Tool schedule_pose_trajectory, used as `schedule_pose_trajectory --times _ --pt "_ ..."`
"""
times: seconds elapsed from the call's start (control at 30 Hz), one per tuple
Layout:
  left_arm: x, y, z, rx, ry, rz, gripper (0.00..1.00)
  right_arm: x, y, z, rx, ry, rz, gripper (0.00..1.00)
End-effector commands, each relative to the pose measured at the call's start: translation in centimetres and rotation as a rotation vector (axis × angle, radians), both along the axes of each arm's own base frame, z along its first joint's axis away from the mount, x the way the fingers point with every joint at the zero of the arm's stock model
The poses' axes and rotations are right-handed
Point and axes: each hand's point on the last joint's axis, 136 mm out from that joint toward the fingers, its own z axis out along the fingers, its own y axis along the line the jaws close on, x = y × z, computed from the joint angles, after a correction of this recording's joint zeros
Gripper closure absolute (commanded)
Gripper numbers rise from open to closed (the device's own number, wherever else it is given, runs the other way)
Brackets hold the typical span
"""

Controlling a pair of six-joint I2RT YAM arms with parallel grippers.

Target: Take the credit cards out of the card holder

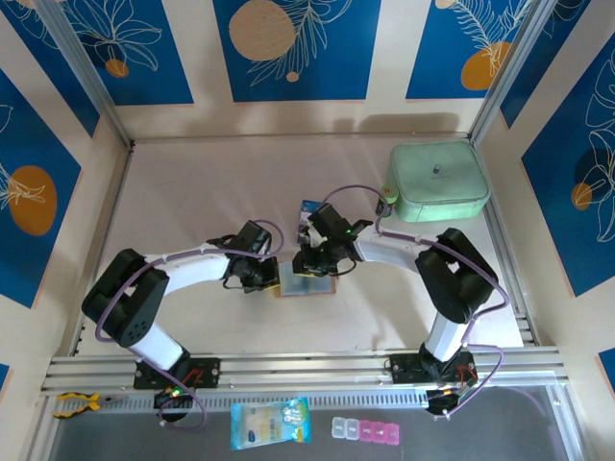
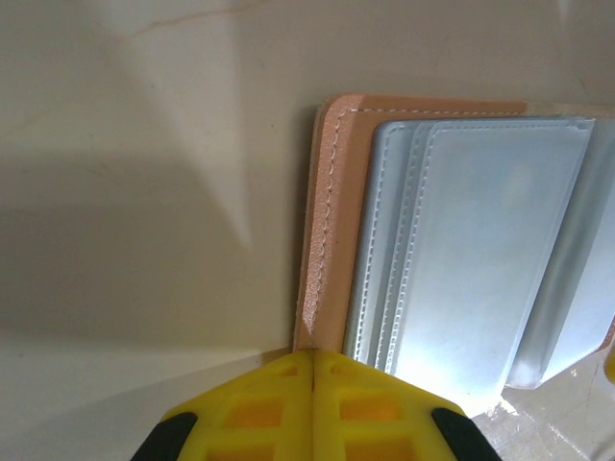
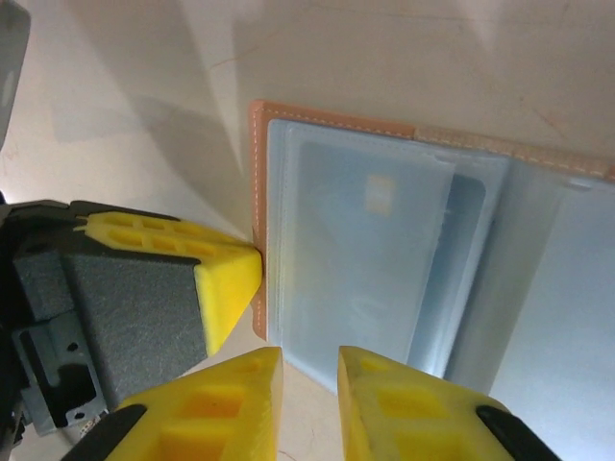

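Lying open and flat on the table [image 1: 192, 192] between the two arms, the card holder [image 1: 306, 285] shows its pale inner pockets face up. A credit card [image 3: 370, 250] sits inside the near pocket, seen through the cloudy plastic with its end short of the pocket mouth. The left gripper [image 2: 313, 384] is clenched, its fingers nearly together, pinching the tan stitched border at one corner. The right gripper [image 3: 309, 370] hovers at the pocket's edge, its jaws parted by a narrow gap and empty.

The step in hand looks like drawing that card out. To do it well, the left arm should keep a firm grip on the border so the holder cannot slide or lift. The right jaws should widen a little, straddle the card's exposed end rather than the pocket film, then pull in line with the pocket. Pinching both layers would likely drag the whole holder.

What looks like a dark blue card [image 1: 310, 207] lies just behind the right gripper, and a green case [image 1: 437, 181] stands well apart at the far right.
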Motion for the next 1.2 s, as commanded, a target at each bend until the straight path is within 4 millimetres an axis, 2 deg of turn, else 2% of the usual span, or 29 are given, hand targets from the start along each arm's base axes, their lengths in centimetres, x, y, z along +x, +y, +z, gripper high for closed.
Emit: schedule_pose_trajectory --times 0.0,0.27,0.5,0.77,0.97,1.17 --pt "-0.3 0.8 -0.3 0.025 0.004 -0.002 0.97 -0.5 0.7 -0.2 0.002 0.033 0.026 0.80" --pt "-0.4 1.1 -0.5 0.035 0.008 0.000 0.97 -0.5 0.9 -1.7 -0.029 0.072 0.036 0.81" --pt "-0.5 1.4 -0.9 0.059 0.013 0.002 0.97 -0.6 -0.8 -3.0 -0.136 0.077 0.028 0.80" --pt "-0.9 2.2 -1.4 0.078 0.014 0.029 0.97 -0.8 -2.3 -3.2 -0.176 0.074 0.040 0.80" --pt "-0.5 2.7 -0.3 0.097 -0.017 0.054 0.97 -0.9 -2.3 -3.3 -0.140 0.089 0.035 0.81" --pt "0.4 2.8 1.7 0.090 -0.067 0.087 0.97 -0.8 -2.6 -3.0 -0.083 0.100 0.018 0.81"
